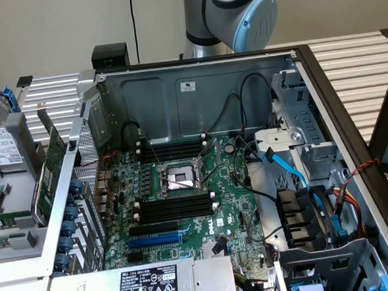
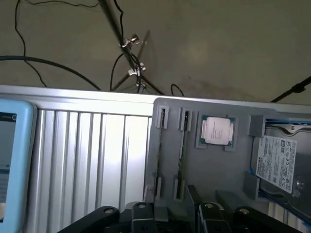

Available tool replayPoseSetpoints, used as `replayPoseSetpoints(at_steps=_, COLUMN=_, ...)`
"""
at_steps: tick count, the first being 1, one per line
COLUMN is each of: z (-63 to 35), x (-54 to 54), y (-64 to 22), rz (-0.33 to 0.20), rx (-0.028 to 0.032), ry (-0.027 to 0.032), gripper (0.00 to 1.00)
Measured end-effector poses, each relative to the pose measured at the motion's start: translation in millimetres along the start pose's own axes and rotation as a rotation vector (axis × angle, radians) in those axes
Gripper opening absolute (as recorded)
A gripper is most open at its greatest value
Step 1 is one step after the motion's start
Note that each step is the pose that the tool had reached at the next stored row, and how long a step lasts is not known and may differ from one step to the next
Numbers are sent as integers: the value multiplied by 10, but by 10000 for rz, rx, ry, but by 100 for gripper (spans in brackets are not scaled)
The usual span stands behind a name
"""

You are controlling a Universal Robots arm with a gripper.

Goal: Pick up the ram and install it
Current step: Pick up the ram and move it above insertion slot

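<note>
The ram (image 2: 181, 155) stands edge-on as a thin dark green strip in a slot of the grey parts tray (image 2: 243, 194). My gripper (image 2: 175, 216) hangs above that tray. Its two black fingers (image 2: 141, 213) are apart, nothing is between them, and the ram's slot lies just beyond the gap. In the open computer case, the green motherboard (image 1: 231, 216) shows black memory slots (image 1: 175, 207) on both sides of the processor socket (image 1: 177, 179). The slots look unfilled.
A loose processor (image 2: 217, 131) and a hard drive (image 2: 279, 162) lie in the tray beside the ram. A green card (image 1: 53, 161) leans at the case's side on the exterior view's left. Blue and black cables (image 1: 294, 172) and drive bays crowd the case's other side. The arm's base (image 1: 232, 14) stands behind the case.
</note>
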State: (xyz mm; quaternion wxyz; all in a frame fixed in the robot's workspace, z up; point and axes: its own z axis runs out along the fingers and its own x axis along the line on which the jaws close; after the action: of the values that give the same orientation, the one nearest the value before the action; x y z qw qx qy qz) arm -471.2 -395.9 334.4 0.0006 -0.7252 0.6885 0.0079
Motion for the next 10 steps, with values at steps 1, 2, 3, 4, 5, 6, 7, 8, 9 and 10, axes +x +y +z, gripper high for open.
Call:
replayPoseSetpoints(at_steps=1, z=10, x=0, y=0, rz=24, rx=29, ry=-3, gripper=39)
replayPoseSetpoints(at_steps=2, z=20, x=0, y=0, rz=70, rx=55, ry=-9, gripper=39)
replayPoseSetpoints(at_steps=3, z=31, x=-1, y=0, rz=127, rx=70, ry=-12, gripper=39)
replayPoseSetpoints(at_steps=4, z=43, x=0, y=0, rz=199, rx=80, ry=-15, gripper=39)
replayPoseSetpoints(at_steps=5, z=57, x=0, y=0, rz=267, rx=84, ry=-16, gripper=39)
replayPoseSetpoints(at_steps=6, z=76, x=-1, y=5, rz=325, rx=86, ry=-16, gripper=39)
replayPoseSetpoints(at_steps=7, z=94, x=-1, y=12, rz=371, rx=87, ry=-18, gripper=39)
replayPoseSetpoints(at_steps=8, z=113, x=-1, y=19, rz=416, rx=88, ry=-18, gripper=39)
replayPoseSetpoints(at_steps=9, z=130, x=0, y=25, rz=466, rx=88, ry=-18, gripper=39)
replayPoseSetpoints(at_steps=10, z=148, x=-1, y=31, rz=517, rx=88, ry=-18, gripper=39)
